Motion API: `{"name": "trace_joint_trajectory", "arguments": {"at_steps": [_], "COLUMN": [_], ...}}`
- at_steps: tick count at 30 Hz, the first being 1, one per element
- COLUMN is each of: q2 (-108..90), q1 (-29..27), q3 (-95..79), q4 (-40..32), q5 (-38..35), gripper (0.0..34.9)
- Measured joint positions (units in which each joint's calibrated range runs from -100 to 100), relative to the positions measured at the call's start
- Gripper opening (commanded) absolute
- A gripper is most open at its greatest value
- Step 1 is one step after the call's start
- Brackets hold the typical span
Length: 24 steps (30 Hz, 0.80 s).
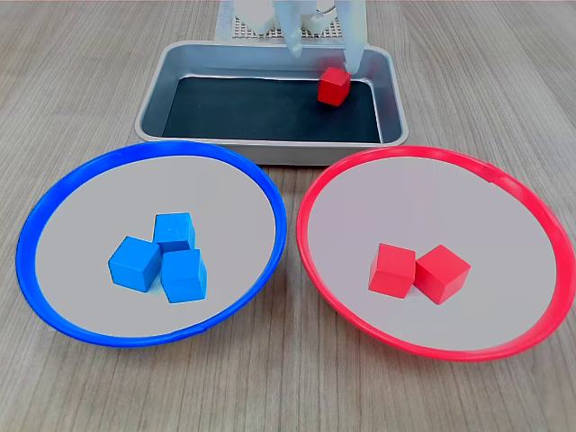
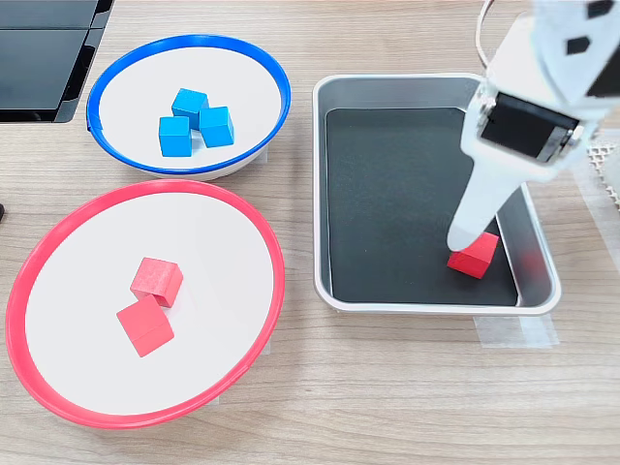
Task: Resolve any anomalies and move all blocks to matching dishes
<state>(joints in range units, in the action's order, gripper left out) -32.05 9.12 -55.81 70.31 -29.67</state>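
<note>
Three blue blocks lie bunched in the blue-rimmed dish, which is at the top left in the second exterior view. In the red-rimmed dish two red blocks touch each other. A third red block sits in the silver tray, near a corner of its black bottom. My gripper hangs open over that block, one finger on either side and nothing held. In the second exterior view a white finger reaches down to the block's edge.
The tray stands behind both dishes in the first exterior view. A white perforated base sits behind it. A black device fills the second exterior view's top left corner. Tape holds the tray's near edge to the wooden table.
</note>
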Motion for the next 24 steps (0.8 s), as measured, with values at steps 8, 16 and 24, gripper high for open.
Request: {"name": "trace_joint_trajectory", "arguments": {"at_steps": [8, 16, 24], "q2": [8.10, 12.79, 13.21], "q1": [1.50, 3.72, 4.34], "q3": [0.00, 0.00, -0.36], "q4": [-3.59, -7.01, -8.65], "q5": [-1.42, -1.47, -1.32], "gripper": [19.0, 15.2, 0.3]}}
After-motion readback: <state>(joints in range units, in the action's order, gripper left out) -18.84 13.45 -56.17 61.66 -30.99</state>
